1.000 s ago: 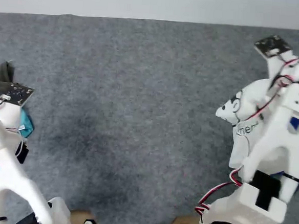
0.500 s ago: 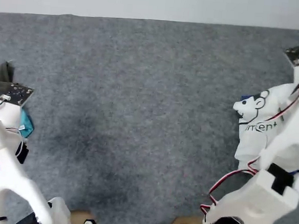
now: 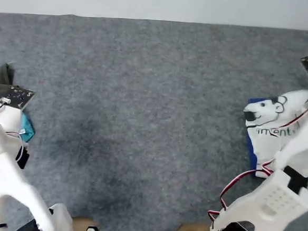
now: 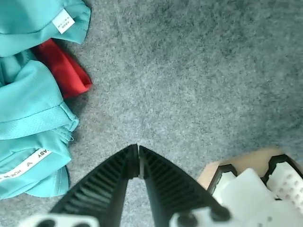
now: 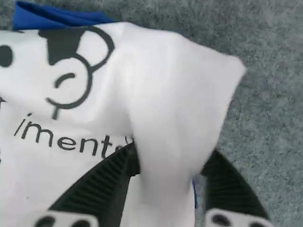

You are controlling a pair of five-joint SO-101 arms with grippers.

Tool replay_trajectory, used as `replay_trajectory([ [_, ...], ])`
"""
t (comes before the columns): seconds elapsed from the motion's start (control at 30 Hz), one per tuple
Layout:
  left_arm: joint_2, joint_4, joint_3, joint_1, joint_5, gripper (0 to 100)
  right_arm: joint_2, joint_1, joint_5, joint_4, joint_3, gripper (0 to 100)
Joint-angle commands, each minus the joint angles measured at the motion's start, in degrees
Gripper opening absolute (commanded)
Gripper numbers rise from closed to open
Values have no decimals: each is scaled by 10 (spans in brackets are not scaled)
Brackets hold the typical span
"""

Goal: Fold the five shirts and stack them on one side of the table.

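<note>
A white shirt (image 3: 271, 135) with a bear print lies at the table's right side on top of a blue shirt (image 3: 250, 148). My right gripper (image 5: 165, 161) is opening around a raised fold of the white shirt (image 5: 142, 94), with the blue shirt (image 5: 57, 16) showing at its far edge. At the left edge, teal shirts (image 3: 26, 129) and a dark olive one (image 3: 1, 75) lie bunched. My left gripper (image 4: 138, 152) hangs shut and empty over bare mat, next to the teal shirts (image 4: 28, 109) and a red shirt (image 4: 64, 71).
Grey mat (image 3: 144, 104) covers the table between the two piles. The left arm (image 3: 5, 163) stands over the left pile, and the right arm (image 3: 280, 198) covers part of the right pile. Both arm bases sit at the front edge.
The right arm has swung toward the right edge, dragging the white shirt with it until it lies over the blue one. The left arm has not moved.
</note>
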Motion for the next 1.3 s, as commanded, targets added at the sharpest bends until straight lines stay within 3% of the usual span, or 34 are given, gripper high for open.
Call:
replay_trajectory([
  [0.0,-15,10,-13,3,-3,9,-73,7,-39,1,-5,307],
  [0.13,-14,10,-13,4,-3,9,-108,-5,-19,91,-5,237],
  [0.27,-13,10,-13,4,-3,9,-106,-26,-33,186,-4,0],
  [0.37,-14,10,-13,4,-3,9,-73,-21,-39,217,-3,54],
  [0.73,-15,11,-13,3,-3,9,52,-15,-63,218,-3,10],
  [0.87,-15,11,0,3,-3,9,89,-8,-72,271,-3,10],
  [1.27,-15,6,47,3,-3,9,40,10,-37,301,29,10],
])
